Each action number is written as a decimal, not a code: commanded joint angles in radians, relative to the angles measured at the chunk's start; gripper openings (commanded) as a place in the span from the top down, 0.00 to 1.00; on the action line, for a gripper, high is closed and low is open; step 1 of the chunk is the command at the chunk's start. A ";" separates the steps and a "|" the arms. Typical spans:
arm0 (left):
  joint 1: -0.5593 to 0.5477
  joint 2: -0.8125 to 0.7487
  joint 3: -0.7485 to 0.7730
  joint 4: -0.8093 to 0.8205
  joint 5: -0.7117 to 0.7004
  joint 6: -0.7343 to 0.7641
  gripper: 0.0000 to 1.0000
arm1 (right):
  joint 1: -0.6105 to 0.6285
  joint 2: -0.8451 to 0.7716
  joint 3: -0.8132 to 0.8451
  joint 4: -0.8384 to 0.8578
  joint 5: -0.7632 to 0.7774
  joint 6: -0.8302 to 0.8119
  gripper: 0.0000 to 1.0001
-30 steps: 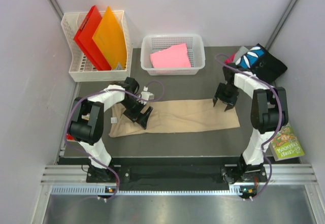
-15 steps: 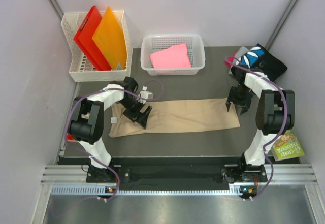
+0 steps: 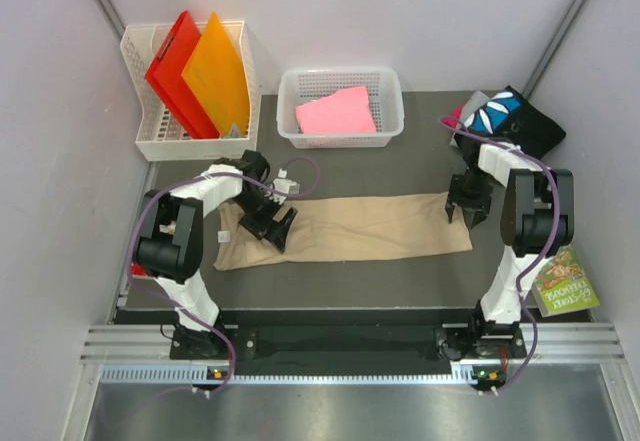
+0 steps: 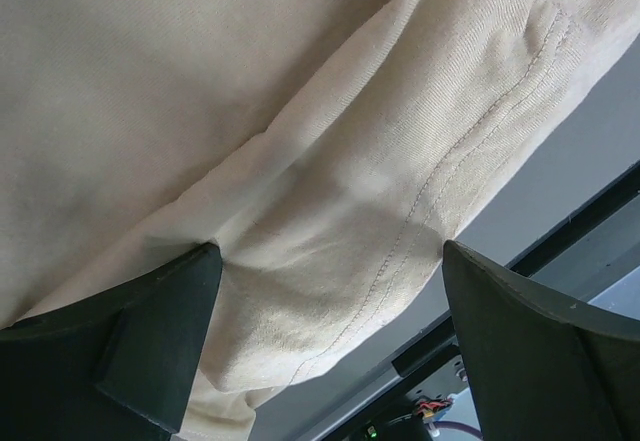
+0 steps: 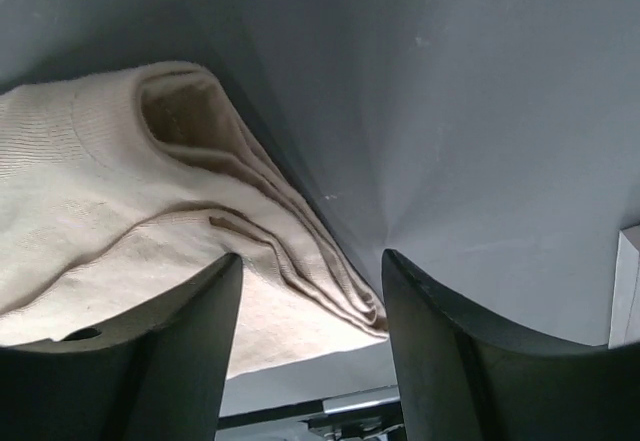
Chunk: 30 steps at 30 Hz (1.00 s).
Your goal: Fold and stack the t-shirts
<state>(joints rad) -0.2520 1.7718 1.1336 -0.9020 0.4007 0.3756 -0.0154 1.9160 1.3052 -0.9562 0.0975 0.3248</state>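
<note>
My left arm bends in from its base, elbow out to the side, wrist tipped downward. The left gripper has its fingers spread as wide as they go. My right arm reaches forward, wrist pitched down, and the right gripper stands with its fingers parted, a narrower gap.

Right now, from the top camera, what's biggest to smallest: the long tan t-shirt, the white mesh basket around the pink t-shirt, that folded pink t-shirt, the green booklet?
1. long tan t-shirt
2. white mesh basket
3. folded pink t-shirt and green booklet look about alike, so I won't rank them.
</note>
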 commanded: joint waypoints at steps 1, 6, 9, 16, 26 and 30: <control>0.030 0.029 -0.009 -0.026 -0.151 0.049 0.01 | -0.006 0.035 -0.010 0.129 -0.056 -0.024 0.43; 0.030 0.029 -0.006 -0.038 -0.163 0.057 0.01 | -0.006 0.032 -0.052 0.181 -0.117 -0.032 0.49; 0.031 0.032 0.002 -0.041 -0.168 0.062 0.01 | -0.006 0.023 -0.079 0.192 -0.137 -0.029 0.55; 0.037 0.043 0.018 -0.051 -0.169 0.062 0.01 | -0.006 0.002 -0.144 0.241 -0.212 0.003 0.79; 0.045 0.038 0.034 -0.069 -0.172 0.066 0.01 | -0.006 -0.078 -0.173 0.229 -0.150 0.094 1.00; 0.051 0.034 0.031 -0.069 -0.169 0.074 0.01 | -0.027 -0.129 -0.120 0.125 -0.021 0.094 1.00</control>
<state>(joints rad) -0.2218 1.7889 1.1637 -0.9573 0.3080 0.4164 -0.0349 1.8206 1.1717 -0.7948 -0.0486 0.3878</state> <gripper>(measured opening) 0.989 0.037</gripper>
